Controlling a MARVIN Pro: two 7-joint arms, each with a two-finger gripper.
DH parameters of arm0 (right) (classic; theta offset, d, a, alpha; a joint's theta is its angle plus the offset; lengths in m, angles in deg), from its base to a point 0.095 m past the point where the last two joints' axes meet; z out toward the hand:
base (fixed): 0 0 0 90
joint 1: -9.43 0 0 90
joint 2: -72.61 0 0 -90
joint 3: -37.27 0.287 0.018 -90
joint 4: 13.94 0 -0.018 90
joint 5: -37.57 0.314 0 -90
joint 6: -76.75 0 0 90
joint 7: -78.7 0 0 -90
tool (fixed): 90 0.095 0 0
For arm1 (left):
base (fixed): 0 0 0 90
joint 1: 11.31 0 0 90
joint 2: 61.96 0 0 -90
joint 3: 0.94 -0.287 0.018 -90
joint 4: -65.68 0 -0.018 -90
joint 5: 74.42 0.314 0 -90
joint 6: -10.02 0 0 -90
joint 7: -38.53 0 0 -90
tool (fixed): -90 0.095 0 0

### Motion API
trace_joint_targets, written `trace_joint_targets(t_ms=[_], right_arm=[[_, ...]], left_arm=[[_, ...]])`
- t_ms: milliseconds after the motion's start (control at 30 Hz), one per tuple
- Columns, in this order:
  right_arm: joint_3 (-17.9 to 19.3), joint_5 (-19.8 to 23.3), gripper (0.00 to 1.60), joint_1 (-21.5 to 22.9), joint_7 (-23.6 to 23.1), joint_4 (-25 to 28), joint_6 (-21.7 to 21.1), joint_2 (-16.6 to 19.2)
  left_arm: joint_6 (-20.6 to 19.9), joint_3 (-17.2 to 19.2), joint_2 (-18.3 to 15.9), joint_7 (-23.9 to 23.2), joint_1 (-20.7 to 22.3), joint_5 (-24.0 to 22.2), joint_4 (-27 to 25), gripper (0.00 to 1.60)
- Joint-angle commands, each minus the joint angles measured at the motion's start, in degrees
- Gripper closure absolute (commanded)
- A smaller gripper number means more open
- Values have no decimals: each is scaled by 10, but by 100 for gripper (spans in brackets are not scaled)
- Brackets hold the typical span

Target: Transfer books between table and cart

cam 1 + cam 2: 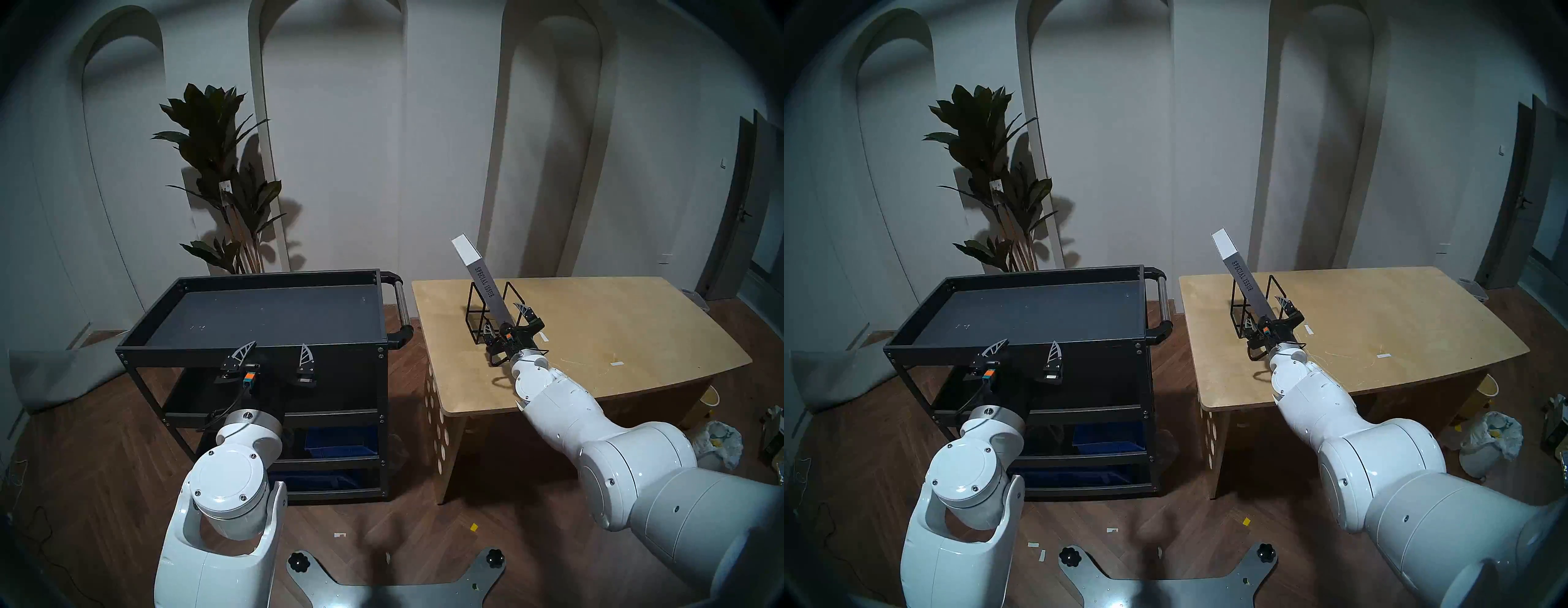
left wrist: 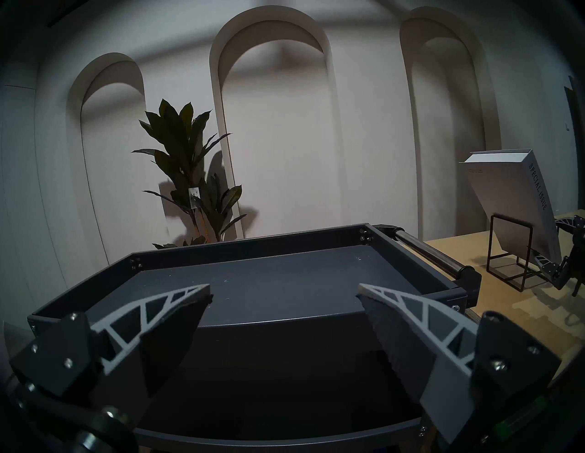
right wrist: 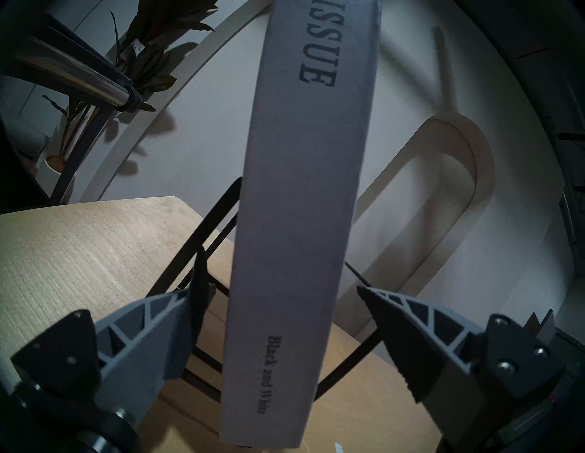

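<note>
**Jaws straddling the leaning book**

Right arm is stretching long and level across the table [image 1: 615, 322], its right gripper [image 3: 281, 319] spread wide either side of the book [image 3: 304, 189], neither finger looking to be touching it, though the near edge is hard to read. The book is leaning in the black wire rack [image 1: 477, 316], spine toward the robot. Left arm is sitting folded, left gripper [image 2: 285, 297] gaping wide and holding nothing at the cart [image 2: 253, 250] rim.
</note>
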Motion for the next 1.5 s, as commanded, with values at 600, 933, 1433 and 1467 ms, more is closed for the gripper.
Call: trace_joint_targets(t_ms=[600, 933, 1433, 1467], right_arm=[[5, -6, 0, 55, 27, -62, 33, -5], [9, -6, 99, 54, 36, -79, 36, -7], [27, 7, 160, 52, 40, -81, 54, -10], [28, 7, 160, 52, 40, -80, 59, -10]], left_arm=[[6, -12, 0, 8, -3, -2, -23, 0], [0, -17, -2, 14, -7, 6, -29, 0], [-1, -13, -8, 20, -15, 9, -39, 0], [-1, -13, -8, 20, -14, 9, -39, 0]])
